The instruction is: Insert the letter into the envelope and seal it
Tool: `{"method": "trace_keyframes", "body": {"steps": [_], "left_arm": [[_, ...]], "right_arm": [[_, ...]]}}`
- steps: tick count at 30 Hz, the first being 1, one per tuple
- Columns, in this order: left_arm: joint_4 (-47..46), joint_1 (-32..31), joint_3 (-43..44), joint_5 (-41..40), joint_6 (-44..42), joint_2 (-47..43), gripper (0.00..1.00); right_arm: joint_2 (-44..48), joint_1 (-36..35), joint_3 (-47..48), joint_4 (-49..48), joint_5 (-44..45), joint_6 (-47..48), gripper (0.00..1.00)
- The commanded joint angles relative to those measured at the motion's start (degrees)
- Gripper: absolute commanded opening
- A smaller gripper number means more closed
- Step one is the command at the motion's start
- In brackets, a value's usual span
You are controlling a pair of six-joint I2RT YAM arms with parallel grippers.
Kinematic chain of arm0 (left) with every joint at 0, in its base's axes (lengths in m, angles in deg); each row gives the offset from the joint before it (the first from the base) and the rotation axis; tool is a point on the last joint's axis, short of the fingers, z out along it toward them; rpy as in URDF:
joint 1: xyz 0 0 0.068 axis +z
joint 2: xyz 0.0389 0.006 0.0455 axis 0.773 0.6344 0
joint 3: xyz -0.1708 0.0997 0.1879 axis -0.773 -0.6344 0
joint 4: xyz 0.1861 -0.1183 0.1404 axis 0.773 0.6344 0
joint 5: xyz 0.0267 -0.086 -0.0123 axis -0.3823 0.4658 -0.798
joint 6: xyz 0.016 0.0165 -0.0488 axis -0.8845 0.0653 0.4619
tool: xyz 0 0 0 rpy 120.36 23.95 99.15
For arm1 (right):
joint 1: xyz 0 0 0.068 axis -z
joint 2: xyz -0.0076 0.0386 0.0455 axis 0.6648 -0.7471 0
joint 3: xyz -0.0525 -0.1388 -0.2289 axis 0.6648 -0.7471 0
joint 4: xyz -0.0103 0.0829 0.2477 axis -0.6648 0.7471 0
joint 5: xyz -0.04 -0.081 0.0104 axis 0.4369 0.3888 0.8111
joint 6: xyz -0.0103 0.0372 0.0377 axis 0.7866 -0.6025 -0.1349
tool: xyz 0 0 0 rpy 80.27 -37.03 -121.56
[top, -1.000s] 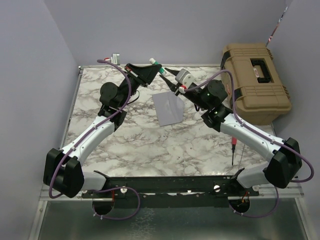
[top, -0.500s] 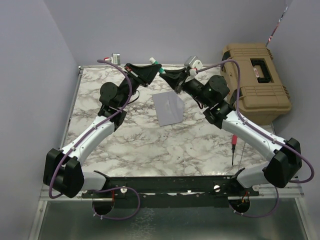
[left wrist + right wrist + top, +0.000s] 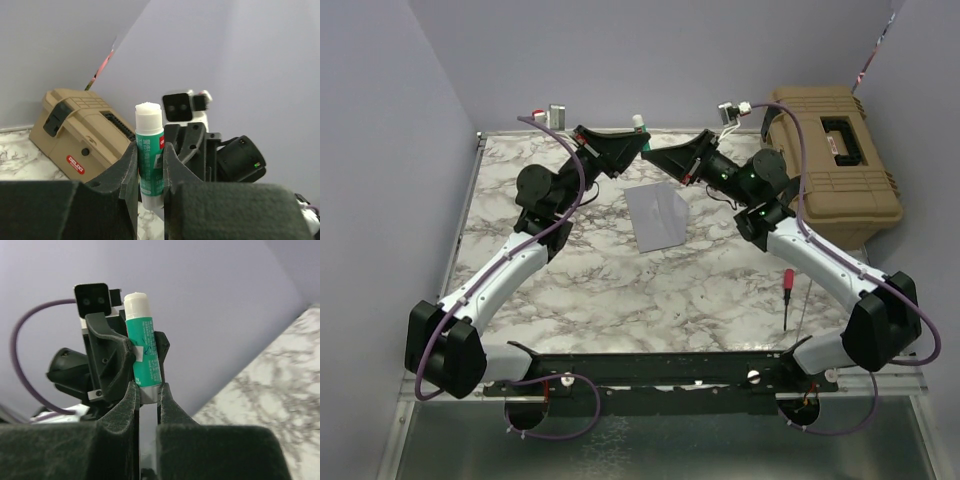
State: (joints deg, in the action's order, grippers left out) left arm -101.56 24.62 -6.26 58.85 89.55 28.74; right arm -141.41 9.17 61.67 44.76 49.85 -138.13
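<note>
Over the back of the table (image 3: 620, 290) the two arms meet in the air. The left claw (image 3: 150, 170) is clamped round the green body of a glue stick (image 3: 142, 340), and the right claw (image 3: 148, 390) is pinched nearly shut on its lower end. The envelope (image 3: 657, 216) lies flat mid-table, below them and untouched. No tan letter shows anywhere, so I'd guess it's inside; gluing the flap and pressing it down looks like what's left.

Top camera: high at the near side, looking down over the whole counter (image 3: 620, 290). Wrist cameras: close behind the left claw (image 3: 150, 147) and right claw (image 3: 147, 388), facing each other. Both share the glue stick (image 3: 149, 130) at close range.
</note>
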Motion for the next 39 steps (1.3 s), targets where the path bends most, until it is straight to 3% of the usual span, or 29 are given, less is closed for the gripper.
{"method": "trace_keyframes", "body": {"steps": [1, 6, 12, 14, 16, 17, 20, 24, 28, 34, 39], "left_arm": [[-4.06, 0.73, 0.37, 4.68, -1.71, -1.19, 0.0], [-5.61, 0.86, -0.41, 5.36, -1.06, -1.69, 0.0], [-6.64, 0.99, -1.21, 4.67, -0.3, -1.97, 0.0], [-6.65, 1.15, -1.41, 4.22, -0.2, -1.88, 0.0], [-6.62, 1.12, -1.8, 3.62, -0.12, -1.88, 0.0], [-6.62, 1.13, -1.97, 3.29, -0.12, -1.82, 0.0], [-6.54, 1.2, -2.67, 1.99, 0.03, -1.88, 0.0], [-6.54, 1.29, -2.57, 0.81, 0.85, -1.67, 0.0], [-6.53, 1.29, -1.79, 0.25, 1.92, -1.27, 0.0], [-6.53, 1.3, -2.25, -0.71, 3.76, -0.66, 0.0], [-6.53, 1.24, -2.27, -1.3, 4.35, -0.4, 0.0]], "right_arm": [[-3.41, 3.7, -4.06, -20.25, -2.53, -28.08, 0.0], [-7.09, 3.93, -4.43, -29.83, -4.55, -33.47, 0.0], [-11.38, 3.9, -4.34, -46.71, -12.85, -25.82, 0.01], [-10.08, 3.74, -2.87, -38.93, -15.25, -16.08, 0.17], [-7.19, 2.99, -0.96, -23.97, -14.65, -1.09, 0.45], [-5.86, 2.67, 0.38, -16.45, -13.45, 5.88, 0.54], [-3.27, 2.18, 2.65, -3.52, -9.09, 20.69, 0.7], [-1.3, 1.66, 2.99, 2.78, -6.32, 31.33, 0.71], [0.87, -1.13, -0.12, 2.92, 1.64, 42.68, 0.71], [1.8, -6.72, -7.92, -13.17, 7.69, 60.32, 0.65], [-0.47, -8.96, -9.62, -24.95, 11.15, 65.4, 0.6]]}}
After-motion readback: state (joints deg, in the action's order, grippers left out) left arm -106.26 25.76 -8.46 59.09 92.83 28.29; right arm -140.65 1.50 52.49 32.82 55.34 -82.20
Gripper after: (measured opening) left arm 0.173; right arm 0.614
